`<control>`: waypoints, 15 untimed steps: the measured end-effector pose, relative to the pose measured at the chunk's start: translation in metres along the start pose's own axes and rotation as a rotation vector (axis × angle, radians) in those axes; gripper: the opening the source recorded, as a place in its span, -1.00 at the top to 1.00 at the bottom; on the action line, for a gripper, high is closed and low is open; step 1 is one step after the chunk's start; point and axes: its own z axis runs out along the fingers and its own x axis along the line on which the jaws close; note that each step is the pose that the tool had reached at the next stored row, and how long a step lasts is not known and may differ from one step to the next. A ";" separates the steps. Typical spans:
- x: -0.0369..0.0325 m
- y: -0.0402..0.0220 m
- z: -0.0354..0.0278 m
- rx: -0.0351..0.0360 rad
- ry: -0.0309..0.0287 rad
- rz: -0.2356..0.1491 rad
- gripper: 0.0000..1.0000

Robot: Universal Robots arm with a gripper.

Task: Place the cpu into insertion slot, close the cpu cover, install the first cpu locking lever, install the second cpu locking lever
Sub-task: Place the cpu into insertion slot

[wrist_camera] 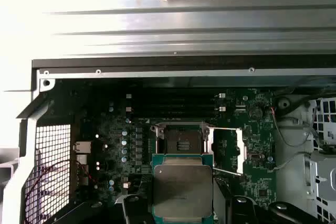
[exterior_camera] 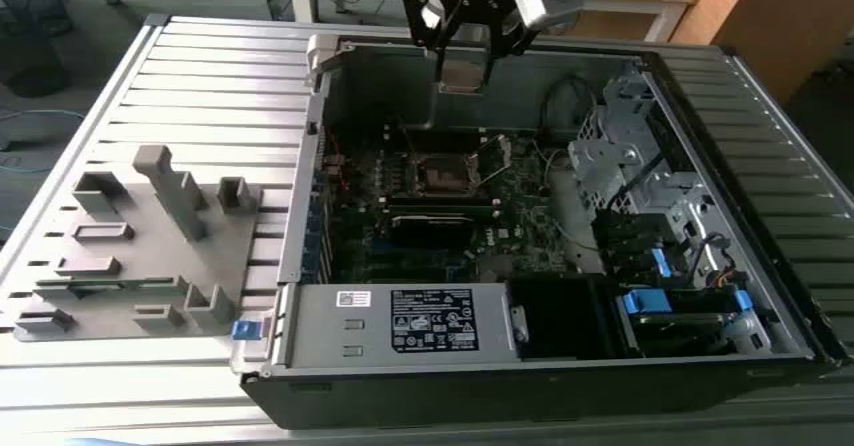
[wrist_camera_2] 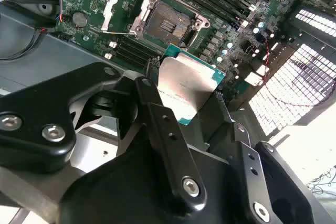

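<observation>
Ribbed metal table [exterior_camera: 214,86] carries an opened desktop computer case [exterior_camera: 534,396], seen here as I run the arm from my remote station.

Closest to both wrist views, the gripper [wrist_camera_2: 195,106] has its two black fingers [wrist_camera_2: 157,116] drawn in against opposite edges of the cpu [wrist_camera_2: 189,90]. It pinches the chip by its rim with the dull metal face turned up toward the cameras. By my reading, an edge hold keeps the fingers off the contact side and leaves that side facing the board.

In the exterior view the gripper [exterior_camera: 465,61] hangs high above the insertion slot [exterior_camera: 445,173], well apart from it and not squarely over it, so the chip has yet to be seated.

Beyond the chip in the first wrist view, the insertion slot [wrist_camera: 181,142] lies bare, its dark centre exposed inside the silver rim. The cpu cover [wrist_camera: 240,148] is swung open on its hinge just beside the slot, which I take as the reason the socket is free to receive the chip. The locking levers sit released, swung out from the socket.

Long black memory slots [wrist_camera: 173,106] run near the slot on the green circuit board [wrist_camera: 257,182]. Farthest off, a grey fixture tray [exterior_camera: 134,256] sits outside the case, well apart from the slot on the exterior view's left.
</observation>
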 end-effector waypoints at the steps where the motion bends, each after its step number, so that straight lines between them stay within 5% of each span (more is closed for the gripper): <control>1: 0.0000 0.0000 0.0000 0.0000 0.0000 0.000 -0.08; 15: -0.0001 -0.0001 0.0014 0.0005 0.0008 0.000 -0.08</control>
